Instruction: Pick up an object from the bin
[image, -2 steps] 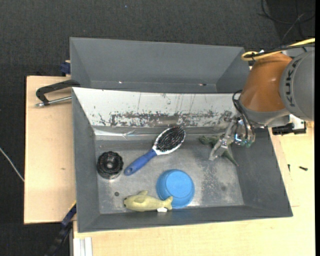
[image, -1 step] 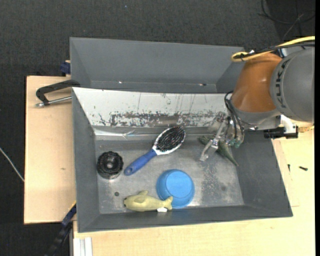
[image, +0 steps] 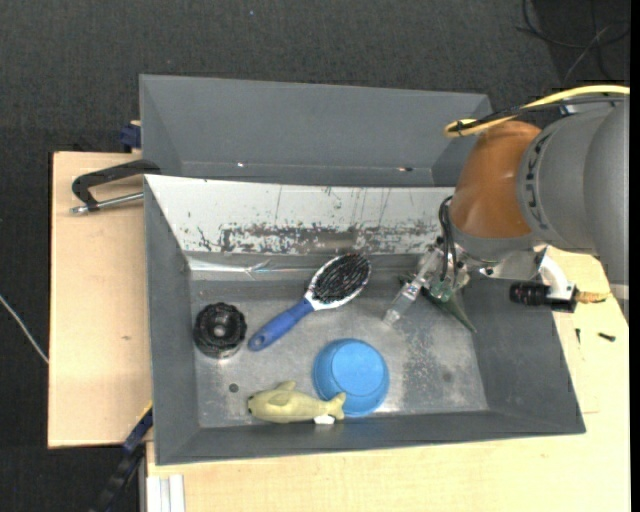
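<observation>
Grey bin (image: 170, 330) floor lies bare under my gripper (image: 420, 290), low by the right wall; I cannot tell how wide it stands. Nearest is the hairbrush (image: 305, 305), toward the back wall. I'd centre across its blue handle before closing.

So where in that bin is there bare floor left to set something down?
The widest bare patch is the right of the bin floor, between the blue bowl and the right wall, below the gripper. A smaller one lies behind the black round cap, left of the hairbrush. Front left is crowded: cap, brush handle, bowl, yellowish toy animal.
</observation>
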